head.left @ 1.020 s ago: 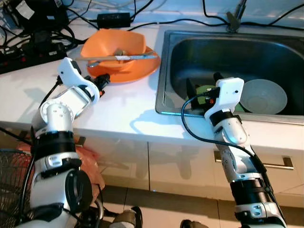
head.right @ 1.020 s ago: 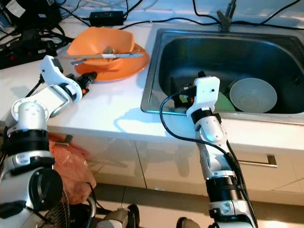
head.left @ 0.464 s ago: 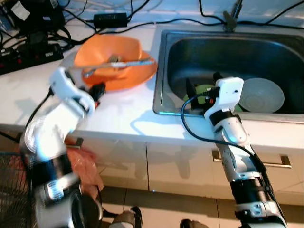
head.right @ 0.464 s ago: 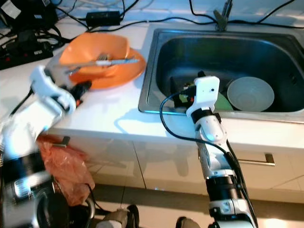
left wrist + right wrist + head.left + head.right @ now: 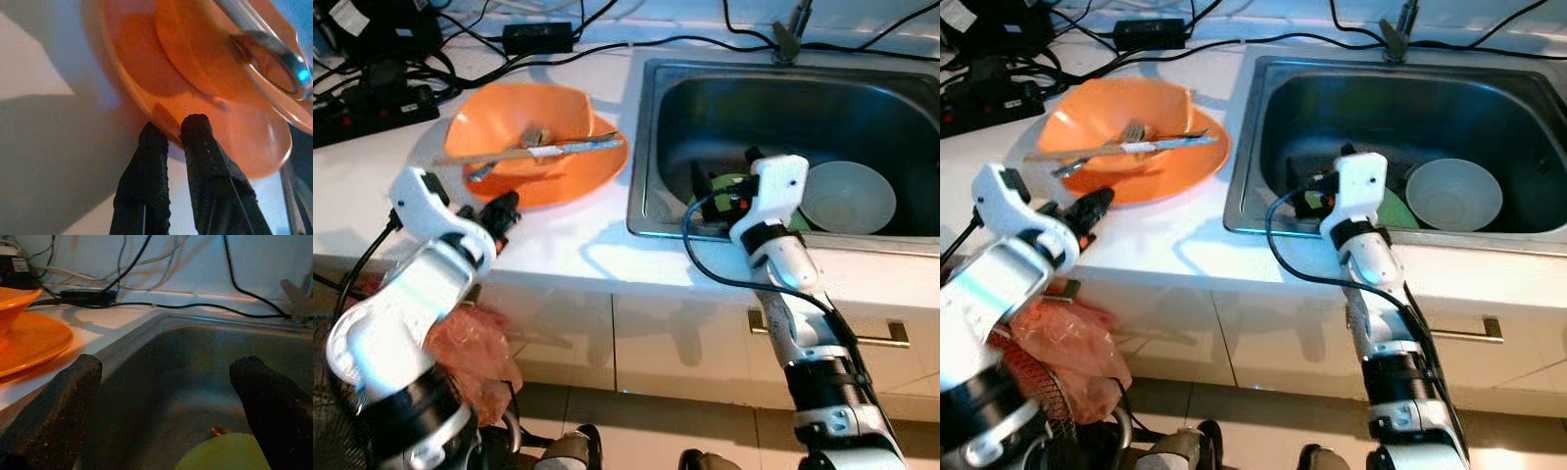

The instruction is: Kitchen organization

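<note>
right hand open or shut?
Open. In the right wrist view the right hand's two black fingers stand wide apart above the steel sink.

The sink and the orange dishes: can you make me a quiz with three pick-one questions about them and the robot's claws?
1. Where is the pale round bowl?
A. inside the sink
B. on the orange plate
C. on the floor

2. What colour is the plate under the bowl with the cutlery?
A. blue
B. orange
C. black

3. How are the fingers of the right gripper?
A. shut tight
B. holding a fork
C. spread wide open

Answers:
1. A, it lies on the sink's bottom, beside a green dish.
2. B, both plate and orange bowl are orange.
3. C, the right wrist view shows the two fingers far apart over the sink, with nothing between them; the left gripper has the plate's rim between its nearly closed fingers.
</note>
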Controlling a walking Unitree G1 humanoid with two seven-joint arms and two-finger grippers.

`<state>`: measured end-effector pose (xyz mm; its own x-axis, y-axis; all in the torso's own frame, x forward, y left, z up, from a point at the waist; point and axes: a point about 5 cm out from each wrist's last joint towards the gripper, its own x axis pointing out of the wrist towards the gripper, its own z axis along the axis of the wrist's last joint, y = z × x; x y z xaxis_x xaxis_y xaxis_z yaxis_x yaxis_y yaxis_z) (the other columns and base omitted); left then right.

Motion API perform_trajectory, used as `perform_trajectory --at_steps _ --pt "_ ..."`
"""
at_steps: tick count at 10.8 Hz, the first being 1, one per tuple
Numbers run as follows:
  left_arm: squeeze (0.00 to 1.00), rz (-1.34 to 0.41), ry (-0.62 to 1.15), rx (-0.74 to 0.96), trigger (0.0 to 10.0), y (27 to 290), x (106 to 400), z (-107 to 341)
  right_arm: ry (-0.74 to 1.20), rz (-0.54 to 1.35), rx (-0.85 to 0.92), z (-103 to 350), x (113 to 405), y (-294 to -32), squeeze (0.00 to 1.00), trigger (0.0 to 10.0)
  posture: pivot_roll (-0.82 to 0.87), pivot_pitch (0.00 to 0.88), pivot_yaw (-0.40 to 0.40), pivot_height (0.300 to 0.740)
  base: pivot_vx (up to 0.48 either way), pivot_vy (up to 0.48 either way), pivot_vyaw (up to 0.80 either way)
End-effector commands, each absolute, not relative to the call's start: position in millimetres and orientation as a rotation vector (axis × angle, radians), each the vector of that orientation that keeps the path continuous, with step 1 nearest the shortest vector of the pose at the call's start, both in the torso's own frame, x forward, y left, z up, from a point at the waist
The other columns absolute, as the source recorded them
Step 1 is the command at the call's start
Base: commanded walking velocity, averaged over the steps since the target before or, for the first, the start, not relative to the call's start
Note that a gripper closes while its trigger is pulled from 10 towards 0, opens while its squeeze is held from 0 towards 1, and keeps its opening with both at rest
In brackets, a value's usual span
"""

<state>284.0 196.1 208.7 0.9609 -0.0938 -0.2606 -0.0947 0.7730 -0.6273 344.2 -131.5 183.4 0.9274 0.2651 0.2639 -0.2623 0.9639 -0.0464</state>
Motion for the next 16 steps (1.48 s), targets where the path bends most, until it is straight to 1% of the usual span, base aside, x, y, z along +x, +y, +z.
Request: perform_trajectory --at_steps 1,3,5,8,13,14,15,16 --pt "0.00 0.024 0.424 -0.645 10.0 200.2 274.4 187.7 -0.267 0.289 -0.007 182.0 345.3 -128.4 0.00 10.0 0.18 0.182 0.021 0.740 0.000 0.000 0.00" --pt "0.00 0.008 0.447 -0.592 10.0 207.5 264.7 188.3 -0.266 0.292 -0.006 182.0 346.6 -128.6 0.00 10.0 0.19 0.185 0.017 0.740 0.000 0.000 0.00" --pt "0.00 -0.076 0.496 -0.535 10.0 203.2 254.9 183.8 -0.265 0.295 -0.008 182.1 347.5 -128.5 0.00 10.0 0.19 0.192 0.014 0.740 0.000 0.000 0.00" --pt "0.00 -0.124 0.533 -0.488 10.0 209.4 246.0 182.0 -0.265 0.295 -0.010 182.7 349.1 -130.1 0.00 10.0 0.19 0.196 0.008 0.740 0.000 0.000 0.00" --pt "0.00 -0.120 0.499 -0.440 10.0 213.6 245.9 191.4 -0.270 0.304 -0.028 183.0 350.2 -129.1 0.00 10.0 0.19 0.189 0.007 0.740 0.000 0.000 0.00" --pt "0.00 -0.135 0.464 -0.430 10.0 214.8 247.8 198.3 -0.270 0.303 -0.027 182.7 350.2 -129.1 0.00 10.0 0.19 0.189 0.007 0.740 0.000 0.000 0.00" --pt "1.00 -0.140 0.446 -0.425 10.0 216.1 248.6 202.0 -0.270 0.302 -0.026 182.7 350.2 -129.2 0.00 10.0 0.19 0.189 0.007 0.740 0.000 0.000 0.00" --pt "1.00 -0.155 0.444 -0.416 10.0 216.9 248.1 203.2 -0.270 0.301 -0.025 182.3 350.2 -128.9 0.00 10.0 0.19 0.186 0.010 0.740 0.000 0.000 0.00"
